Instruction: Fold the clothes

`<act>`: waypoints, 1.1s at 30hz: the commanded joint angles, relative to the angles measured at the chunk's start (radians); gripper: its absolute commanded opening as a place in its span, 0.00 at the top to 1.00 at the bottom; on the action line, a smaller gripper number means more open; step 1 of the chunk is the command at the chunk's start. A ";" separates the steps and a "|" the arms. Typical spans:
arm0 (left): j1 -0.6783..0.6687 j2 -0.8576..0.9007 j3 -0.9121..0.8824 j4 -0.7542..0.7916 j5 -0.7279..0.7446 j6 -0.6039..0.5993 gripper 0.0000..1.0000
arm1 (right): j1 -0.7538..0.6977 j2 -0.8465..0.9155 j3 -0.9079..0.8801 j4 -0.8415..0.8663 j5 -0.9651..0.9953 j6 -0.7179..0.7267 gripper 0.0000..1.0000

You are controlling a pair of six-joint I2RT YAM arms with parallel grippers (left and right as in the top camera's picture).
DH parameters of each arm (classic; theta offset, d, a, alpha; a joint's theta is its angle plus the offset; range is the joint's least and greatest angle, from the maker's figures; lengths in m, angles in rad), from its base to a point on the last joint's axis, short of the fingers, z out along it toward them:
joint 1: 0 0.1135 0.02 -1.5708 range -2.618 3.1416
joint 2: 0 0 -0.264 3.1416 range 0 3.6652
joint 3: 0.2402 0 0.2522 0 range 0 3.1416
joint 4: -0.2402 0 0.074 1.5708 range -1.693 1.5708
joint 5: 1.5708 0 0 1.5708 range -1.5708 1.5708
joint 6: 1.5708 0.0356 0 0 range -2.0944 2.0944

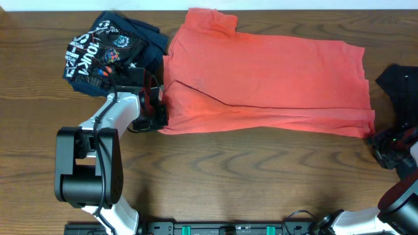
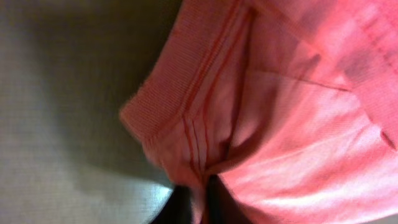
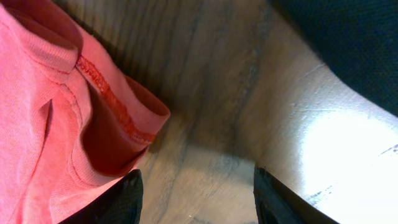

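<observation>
In the right wrist view, the right gripper point(image 3: 196, 196) hangs low over bare tabletop point(image 3: 205, 112) with its jaws wide apart. The hemmed corner of the red shirt point(image 3: 56, 124) lies just beside its left finger, at the lower left of the frame. In the left wrist view, the left gripper point(image 2: 196, 208) sits at the bottom edge, and its jaws look closed on a pinch of the shirt's ribbed edge.

From above, the left arm reaches in from the lower left, its wrist turned toward the shirt's left end. The right arm comes up from the lower right corner, its head by the shirt's lower right corner.

The shirt lies flat across the upper middle of the tabletop, folded once along its length. It looks like a light, limp knit that will sag and drag rather than hold shape, so the stitched hems and corners are probably the surest holds. A dark printed garment point(image 1: 108, 52) is bunched at the upper left, and another dark garment point(image 1: 400, 85) lies at the right edge.
</observation>
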 commanded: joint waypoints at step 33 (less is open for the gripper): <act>0.004 0.020 0.005 0.006 -0.011 -0.003 0.94 | -0.005 -0.016 -0.020 0.107 -0.190 -0.060 0.99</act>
